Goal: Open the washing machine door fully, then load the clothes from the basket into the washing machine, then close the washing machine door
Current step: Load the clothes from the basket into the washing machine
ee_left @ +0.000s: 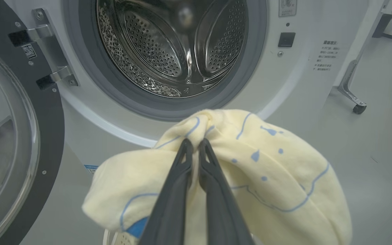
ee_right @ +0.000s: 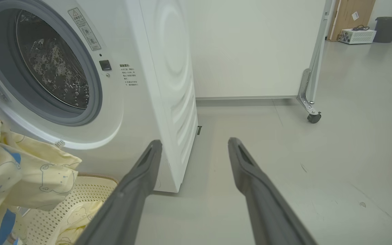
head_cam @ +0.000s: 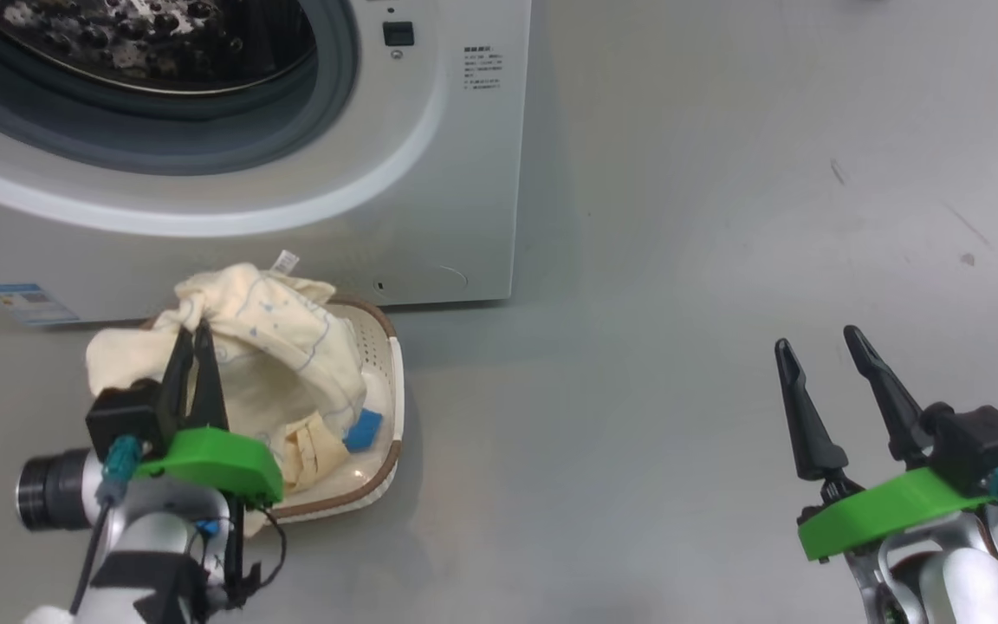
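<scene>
My left gripper (head_cam: pixel 191 334) is shut on the cream-yellow clothes (head_cam: pixel 274 347), pinching a fold of them over the basket (head_cam: pixel 382 433). In the left wrist view the left gripper (ee_left: pixel 196 143) grips the clothes (ee_left: pixel 267 177), which bunch up before the drum. The washing machine (head_cam: pixel 430 173) stands with its door (ee_left: pixel 46 136) swung open to the left on its metal hinge. More cream fabric and a small blue piece (head_cam: pixel 364 430) lie in the basket. My right gripper (head_cam: pixel 819 342) hangs open over bare floor to the right, holding nothing.
The grey floor (head_cam: pixel 724 260) spreads out to the right of the washer. A white partition on a castor foot (ee_right: pixel 313 117) stands behind the machine. A dark bin (ee_right: pixel 386 29) and a white box (ee_right: pixel 356 35) sit far off by a wooden door.
</scene>
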`<state>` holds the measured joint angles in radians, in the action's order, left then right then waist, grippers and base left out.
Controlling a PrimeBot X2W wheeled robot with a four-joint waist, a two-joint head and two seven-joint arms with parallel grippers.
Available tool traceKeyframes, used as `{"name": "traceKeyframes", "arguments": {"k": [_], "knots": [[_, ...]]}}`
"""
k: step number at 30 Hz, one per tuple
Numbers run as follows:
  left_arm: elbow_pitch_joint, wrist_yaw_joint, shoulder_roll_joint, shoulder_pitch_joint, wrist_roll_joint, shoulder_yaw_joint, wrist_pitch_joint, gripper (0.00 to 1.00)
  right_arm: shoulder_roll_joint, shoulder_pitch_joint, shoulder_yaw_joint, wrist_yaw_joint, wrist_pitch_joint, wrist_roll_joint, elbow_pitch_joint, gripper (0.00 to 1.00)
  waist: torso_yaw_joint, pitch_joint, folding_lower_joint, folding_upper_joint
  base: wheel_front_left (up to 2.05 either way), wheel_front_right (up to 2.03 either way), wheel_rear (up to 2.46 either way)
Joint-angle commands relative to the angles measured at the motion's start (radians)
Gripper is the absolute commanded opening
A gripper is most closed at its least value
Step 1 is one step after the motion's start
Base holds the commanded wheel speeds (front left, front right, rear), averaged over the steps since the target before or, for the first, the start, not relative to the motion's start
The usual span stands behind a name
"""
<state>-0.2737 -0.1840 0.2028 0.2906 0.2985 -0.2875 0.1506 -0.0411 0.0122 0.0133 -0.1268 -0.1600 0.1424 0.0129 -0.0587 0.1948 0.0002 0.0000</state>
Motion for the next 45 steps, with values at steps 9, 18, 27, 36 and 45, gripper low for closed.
{"name": "traceKeyframes", "arguments": {"k": [9,18,27,36,45], "knots": [[-0.143,0.044,0.088,0.299,0.043,0.103,-0.05,0.0,-0.009,-0.114,0.057,-0.004,-0.05,0.028,-0.003,1.0,-0.083,0.148,-0.0002,0.0,0.0,0.0,0.0],[-0.282,0.094,0.168,0.537,0.062,0.124,-0.147,0.0,-0.009,-0.171,0.082,-0.004,-0.083,0.051,-0.04,1.0,-0.132,0.24,-0.0002,0.0,0.0,0.0,0.0],[-0.36,0.143,0.245,0.736,0.085,0.139,-0.253,0.0,-0.009,-0.22,0.113,-0.004,-0.098,0.083,-0.068,1.0,-0.171,0.328,-0.0002,0.0,0.0,0.0,0.0],[-0.404,0.178,0.325,0.93,0.074,0.12,-0.403,0.0,-0.009,-0.279,0.161,-0.004,-0.101,0.118,-0.065,1.0,-0.221,0.429,-0.0002,0.0,0.0,0.0,0.0],[-0.396,0.166,0.416,1.085,0.029,0.117,-0.404,0.0,-0.009,-0.323,0.199,-0.004,-0.102,0.16,-0.053,1.0,-0.285,0.536,-0.0002,0.0,0.0,0.0,0.0]]}}
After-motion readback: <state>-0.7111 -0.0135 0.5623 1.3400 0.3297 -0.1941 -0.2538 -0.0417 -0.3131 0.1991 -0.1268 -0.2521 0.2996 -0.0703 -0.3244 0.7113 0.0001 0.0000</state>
